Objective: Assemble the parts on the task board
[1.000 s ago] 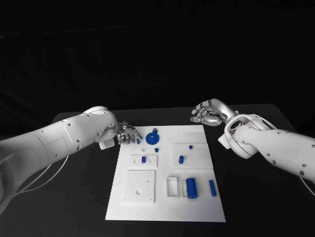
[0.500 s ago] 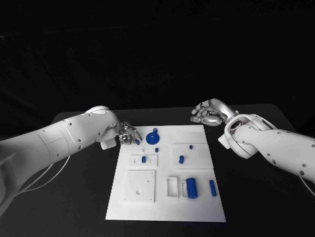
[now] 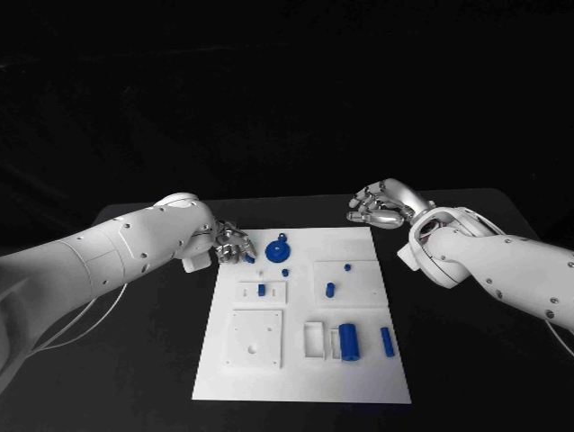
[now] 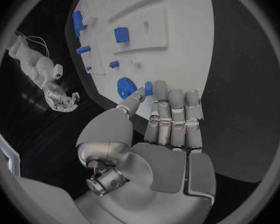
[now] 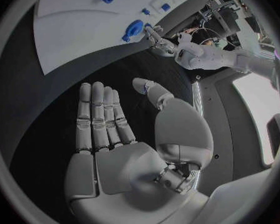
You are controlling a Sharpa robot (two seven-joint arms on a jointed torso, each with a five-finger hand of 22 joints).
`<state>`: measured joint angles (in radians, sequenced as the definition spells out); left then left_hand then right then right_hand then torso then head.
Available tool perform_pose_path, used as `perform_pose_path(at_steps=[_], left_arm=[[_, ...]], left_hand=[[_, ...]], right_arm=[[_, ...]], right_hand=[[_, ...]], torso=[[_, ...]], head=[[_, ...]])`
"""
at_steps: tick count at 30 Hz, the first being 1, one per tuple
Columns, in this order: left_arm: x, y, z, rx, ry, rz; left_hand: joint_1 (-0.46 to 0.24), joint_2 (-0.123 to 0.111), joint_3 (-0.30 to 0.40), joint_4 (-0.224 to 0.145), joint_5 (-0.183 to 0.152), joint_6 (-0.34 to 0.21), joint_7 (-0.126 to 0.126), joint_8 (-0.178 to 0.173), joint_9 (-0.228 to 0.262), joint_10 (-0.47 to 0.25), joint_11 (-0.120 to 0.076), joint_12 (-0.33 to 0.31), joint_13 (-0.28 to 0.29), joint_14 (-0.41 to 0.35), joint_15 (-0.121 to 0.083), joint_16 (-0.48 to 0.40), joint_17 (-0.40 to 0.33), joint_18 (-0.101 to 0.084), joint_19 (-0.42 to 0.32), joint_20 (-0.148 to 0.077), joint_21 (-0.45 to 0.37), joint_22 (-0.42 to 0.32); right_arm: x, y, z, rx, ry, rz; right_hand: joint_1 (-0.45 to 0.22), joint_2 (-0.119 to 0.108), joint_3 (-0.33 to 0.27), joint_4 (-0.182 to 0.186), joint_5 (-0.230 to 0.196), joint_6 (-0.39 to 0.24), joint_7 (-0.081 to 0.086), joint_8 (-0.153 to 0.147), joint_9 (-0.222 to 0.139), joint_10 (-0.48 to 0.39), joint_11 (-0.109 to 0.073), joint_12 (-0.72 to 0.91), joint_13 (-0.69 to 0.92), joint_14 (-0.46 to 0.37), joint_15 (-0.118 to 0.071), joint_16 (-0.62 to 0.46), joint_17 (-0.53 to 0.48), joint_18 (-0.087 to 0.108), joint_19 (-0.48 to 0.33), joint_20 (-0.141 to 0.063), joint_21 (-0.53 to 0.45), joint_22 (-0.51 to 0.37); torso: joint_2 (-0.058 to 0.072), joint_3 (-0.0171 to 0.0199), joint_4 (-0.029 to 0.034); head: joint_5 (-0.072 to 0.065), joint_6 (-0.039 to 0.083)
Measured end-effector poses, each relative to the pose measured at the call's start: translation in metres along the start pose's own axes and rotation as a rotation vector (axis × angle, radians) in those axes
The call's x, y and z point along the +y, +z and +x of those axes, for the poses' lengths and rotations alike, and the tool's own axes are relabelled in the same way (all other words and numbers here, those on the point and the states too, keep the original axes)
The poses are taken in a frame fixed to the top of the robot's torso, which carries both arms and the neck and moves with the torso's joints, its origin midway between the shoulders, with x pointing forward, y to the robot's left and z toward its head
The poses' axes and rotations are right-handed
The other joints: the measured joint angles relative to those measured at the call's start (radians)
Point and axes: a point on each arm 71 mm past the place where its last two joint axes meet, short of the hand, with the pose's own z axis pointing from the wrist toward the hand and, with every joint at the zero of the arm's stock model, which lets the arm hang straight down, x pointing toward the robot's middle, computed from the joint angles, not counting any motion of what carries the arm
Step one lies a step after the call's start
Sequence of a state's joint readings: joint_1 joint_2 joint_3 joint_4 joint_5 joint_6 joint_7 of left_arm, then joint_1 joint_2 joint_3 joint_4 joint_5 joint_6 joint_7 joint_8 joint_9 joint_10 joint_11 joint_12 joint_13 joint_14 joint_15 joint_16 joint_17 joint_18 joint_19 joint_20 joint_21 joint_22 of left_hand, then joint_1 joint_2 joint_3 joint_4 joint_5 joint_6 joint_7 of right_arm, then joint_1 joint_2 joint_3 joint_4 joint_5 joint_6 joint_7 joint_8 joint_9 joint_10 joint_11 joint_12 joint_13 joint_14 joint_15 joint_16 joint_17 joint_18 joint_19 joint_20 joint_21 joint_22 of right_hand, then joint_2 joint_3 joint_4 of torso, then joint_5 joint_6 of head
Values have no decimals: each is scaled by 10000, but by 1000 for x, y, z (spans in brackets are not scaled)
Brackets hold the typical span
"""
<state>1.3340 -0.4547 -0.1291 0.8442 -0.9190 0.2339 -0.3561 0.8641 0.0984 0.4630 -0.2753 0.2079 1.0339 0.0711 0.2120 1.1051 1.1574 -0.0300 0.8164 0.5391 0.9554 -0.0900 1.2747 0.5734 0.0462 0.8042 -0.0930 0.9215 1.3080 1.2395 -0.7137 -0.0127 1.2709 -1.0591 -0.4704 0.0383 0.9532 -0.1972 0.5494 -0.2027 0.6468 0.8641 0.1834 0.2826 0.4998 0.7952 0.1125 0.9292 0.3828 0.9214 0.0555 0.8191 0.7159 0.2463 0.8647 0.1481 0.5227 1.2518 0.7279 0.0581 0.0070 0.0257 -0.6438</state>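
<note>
My left hand (image 3: 230,245) sits at the far left corner of the task board (image 3: 300,378), its fingers (image 4: 171,109) lying straight and close together with the thumb angled in toward them. In the left wrist view a small blue part (image 4: 149,88) shows right at the tip of my thumb and the nearest finger; it looks as if I may be pinching it, but I cannot tell for certain whether I hold it or only touch it. Just beside that, still on the board's far left area, lies a round blue part with a small tab (image 3: 278,249). Moving across the white plate, a short blue peg (image 3: 261,291) stands in the raised block left of centre, a tiny blue piece (image 3: 287,271) lies just beyond it, and below them is a plain white square block (image 3: 256,340). Right of centre, an oval blue part (image 3: 330,290) stands on another raised block with a smaller blue bit (image 3: 347,267) just beyond it. Nearer to me, a thick blue cylinder (image 3: 348,341) lies in a slot, and a thinner blue bar (image 3: 387,341) lies just beside it toward the right edge. My right hand (image 3: 380,207) hovers over the black table (image 3: 145,360) beyond the board's far right corner, well apart from every part; its palm is flat, fingers (image 5: 97,117) extended side by side, thumb held away, holding nothing.
</note>
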Motion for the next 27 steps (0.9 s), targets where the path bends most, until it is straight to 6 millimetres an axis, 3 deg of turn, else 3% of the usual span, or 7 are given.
perform_pose_path(at_steps=[5, 15, 20, 27], left_arm=[[-1, 0, 0, 13, 0, 39], [6, -5, 2, 1, -377, 141], [9, -14, 7, 26, -570, 350], [12, -30, 16, -102, -749, 740]], left_hand=[[207, 122, -31, -55, 607, 62, -18, -2, -15, 9, -5, 46, -7, 1, 36, 44, -9, -1, 0, 0, 75, -1], [427, 5, -192, -136, 1920, 560, -161, 291, 44, 372, -36, 281, 31, 275, -64, 350, 44, 0, 361, -107, 388, -2], [480, -49, -236, -150, 2380, 652, -147, 351, 47, 472, -8, 347, 42, 331, -79, 433, 54, -2, 485, -161, 535, -3], [583, -155, -280, -144, 2752, 702, -163, 409, 54, 539, -5, 348, 41, 402, -46, 505, 54, -6, 631, -159, 618, -3]], right_arm=[[0, 0, 0, 2, 2, -3], [0, 0, 0, 1, 1, -3], [-1, 0, -1, -7, -6, 10], [-2, -1, -2, -21, -18, 34]], right_hand=[[0, 0, 0, 0, 0, 0, 0, 0, 0, 0, 0, 0, -9, 0, 0, 0, 0, 0, 0, 0, 0, 0], [0, 0, 0, 0, 0, 1, -1, 0, 0, 0, 0, 39, -8, 0, 0, 0, 0, 0, 0, 0, 0, 0], [0, 0, 0, 0, 0, 1, -1, 0, 0, 0, 0, 39, -17, 0, 0, 0, 0, 0, 0, 0, 0, 0], [0, 0, 0, 0, 0, 2, -2, 0, 0, 0, 0, 39, -16, 0, 0, -1, 0, 1, 0, 0, 0, 10]], torso=[[0, 0, 0], [-8, -4, 2], [-9, -4, 5], [-10, -4, 16]], head=[[6, -12], [32, 1], [48, 5], [72, 5]])
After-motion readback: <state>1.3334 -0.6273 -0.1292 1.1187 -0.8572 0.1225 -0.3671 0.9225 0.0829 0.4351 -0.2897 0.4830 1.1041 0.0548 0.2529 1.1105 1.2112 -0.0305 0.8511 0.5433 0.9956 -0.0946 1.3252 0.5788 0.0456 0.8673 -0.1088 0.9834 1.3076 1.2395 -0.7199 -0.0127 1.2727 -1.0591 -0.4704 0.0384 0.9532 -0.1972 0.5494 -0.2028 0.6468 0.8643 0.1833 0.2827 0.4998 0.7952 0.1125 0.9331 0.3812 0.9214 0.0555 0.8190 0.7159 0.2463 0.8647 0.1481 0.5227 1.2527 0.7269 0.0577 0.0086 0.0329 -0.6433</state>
